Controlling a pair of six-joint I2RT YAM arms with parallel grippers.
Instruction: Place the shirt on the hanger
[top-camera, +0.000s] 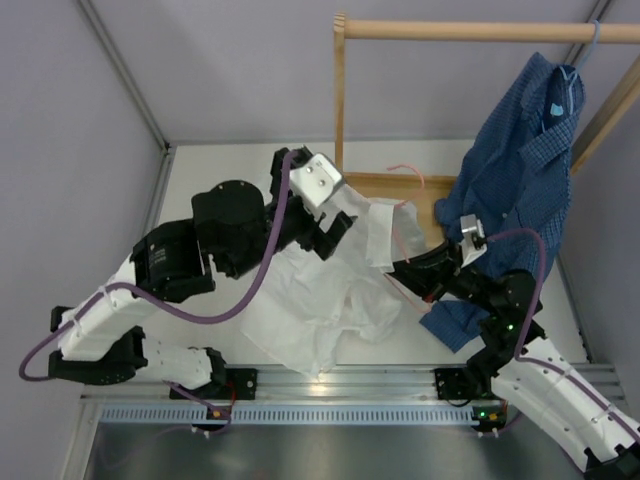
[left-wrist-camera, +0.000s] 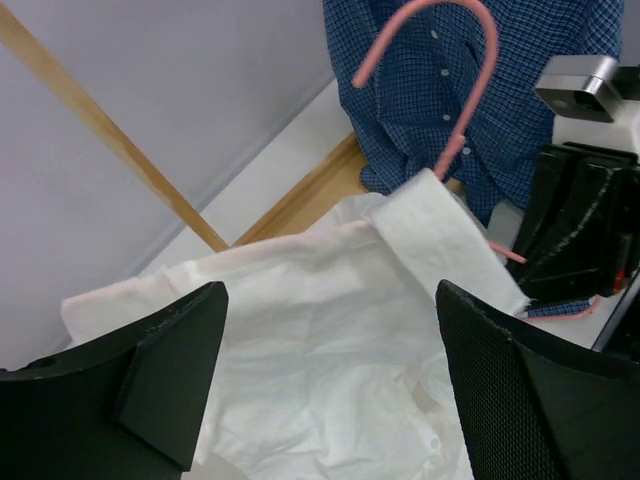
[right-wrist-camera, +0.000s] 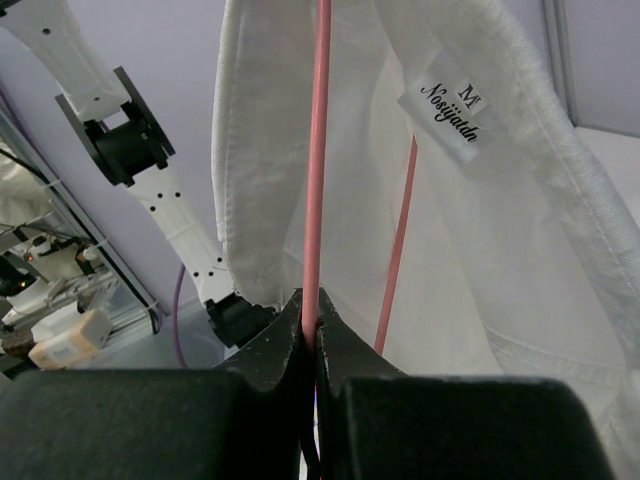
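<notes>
The white shirt (top-camera: 320, 295) lies crumpled on the table between the arms, its collar raised toward the right. The pink hanger (top-camera: 408, 172) pokes its hook out above the collar; its frame sits inside the shirt. My right gripper (top-camera: 412, 272) is shut on a pink wire of the hanger (right-wrist-camera: 313, 180), with the collar and its "M" label (right-wrist-camera: 446, 120) draped over the frame. My left gripper (left-wrist-camera: 328, 300) is open, jaws wide apart, just above the shirt's shoulder fabric (left-wrist-camera: 320, 350). The hook (left-wrist-camera: 445, 60) shows beyond it.
A dark blue checked shirt (top-camera: 525, 170) hangs on a light blue hanger (top-camera: 592, 45) from the wooden rail (top-camera: 480, 30) at the right. The rack's upright (top-camera: 339, 100) and base (top-camera: 385, 185) stand behind the white shirt. Metal rail (top-camera: 340, 380) at the near edge.
</notes>
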